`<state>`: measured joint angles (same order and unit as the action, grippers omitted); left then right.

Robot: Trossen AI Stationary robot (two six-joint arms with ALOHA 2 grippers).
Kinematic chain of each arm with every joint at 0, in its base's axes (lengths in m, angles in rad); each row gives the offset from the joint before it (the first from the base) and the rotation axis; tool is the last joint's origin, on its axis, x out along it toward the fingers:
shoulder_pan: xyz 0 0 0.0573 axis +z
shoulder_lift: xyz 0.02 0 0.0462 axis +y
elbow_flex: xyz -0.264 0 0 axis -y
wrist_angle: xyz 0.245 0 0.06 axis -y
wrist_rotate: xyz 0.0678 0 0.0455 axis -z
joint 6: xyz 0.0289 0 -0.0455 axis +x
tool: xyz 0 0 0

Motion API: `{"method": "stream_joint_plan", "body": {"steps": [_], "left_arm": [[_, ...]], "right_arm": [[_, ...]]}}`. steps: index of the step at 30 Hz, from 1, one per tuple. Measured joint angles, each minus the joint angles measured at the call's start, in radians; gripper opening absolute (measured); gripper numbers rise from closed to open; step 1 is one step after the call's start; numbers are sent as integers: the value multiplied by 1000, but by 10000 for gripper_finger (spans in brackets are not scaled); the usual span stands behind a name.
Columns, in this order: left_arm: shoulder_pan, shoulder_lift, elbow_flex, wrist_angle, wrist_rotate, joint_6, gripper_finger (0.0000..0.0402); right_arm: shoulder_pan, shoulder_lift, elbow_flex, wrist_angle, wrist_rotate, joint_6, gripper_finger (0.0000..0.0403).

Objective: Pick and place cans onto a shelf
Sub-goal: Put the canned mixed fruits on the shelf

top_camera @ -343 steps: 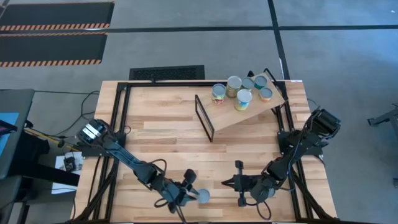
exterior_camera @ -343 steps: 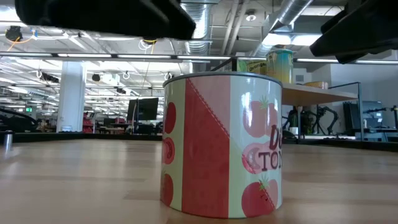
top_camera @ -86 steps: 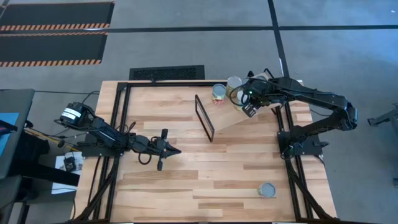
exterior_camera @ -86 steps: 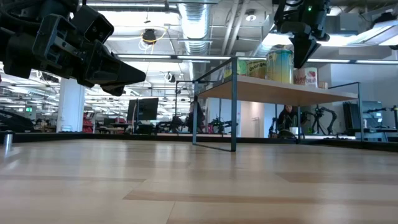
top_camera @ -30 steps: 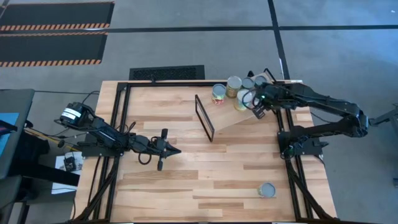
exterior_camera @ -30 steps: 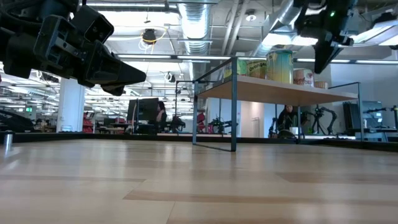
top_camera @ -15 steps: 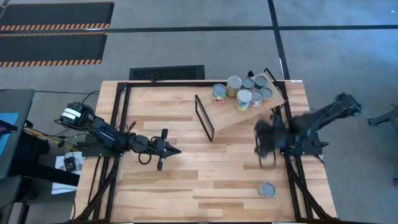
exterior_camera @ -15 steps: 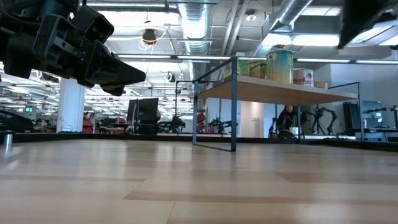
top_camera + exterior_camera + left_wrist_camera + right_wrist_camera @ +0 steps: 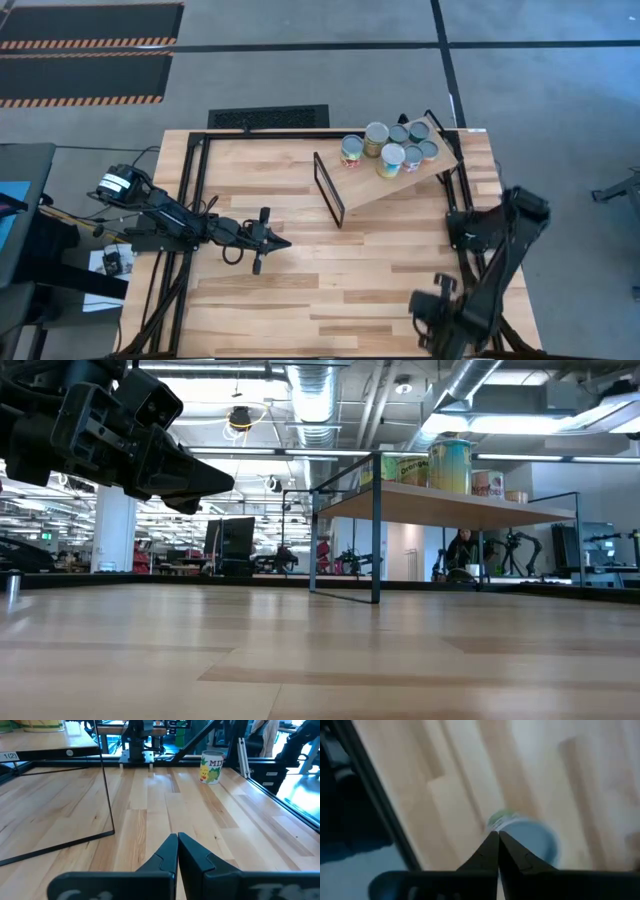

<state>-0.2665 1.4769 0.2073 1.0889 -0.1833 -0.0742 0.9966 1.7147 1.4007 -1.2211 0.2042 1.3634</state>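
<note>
Fingers of the right tool meet, pressed together (empty) over a loose can.

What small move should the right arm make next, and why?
Probably open the fingers and come down over the loose can. The right gripper hangs above that can with its fingers shut, while seven cans already stand on the shelf. The left gripper waits mid-table.

right tool now over lone can
</note>
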Motion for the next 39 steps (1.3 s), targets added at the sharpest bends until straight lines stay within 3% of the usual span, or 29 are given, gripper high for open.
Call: {"method": "stream_joint_plan", "body": {"steps": [6,11,14,24,34,39], "left_arm": [[0,0,0,0,0,0,0],[0,0,0,0,0,6,0],[0,0,0,0,0,10,0],[0,0,0,-1,2,10,0],[0,0,0,0,2,10,0],[0,0,0,1,2,10,0]], "right_arm": [[11,157,185,-191,-77,60,103],[-11,205,198,-216,-101,82,160],[-33,219,198,-207,-103,87,173],[-64,222,120,-155,-153,123,134],[-63,222,108,-150,-154,90,138],[-78,222,109,-86,-154,-39,86]]}}
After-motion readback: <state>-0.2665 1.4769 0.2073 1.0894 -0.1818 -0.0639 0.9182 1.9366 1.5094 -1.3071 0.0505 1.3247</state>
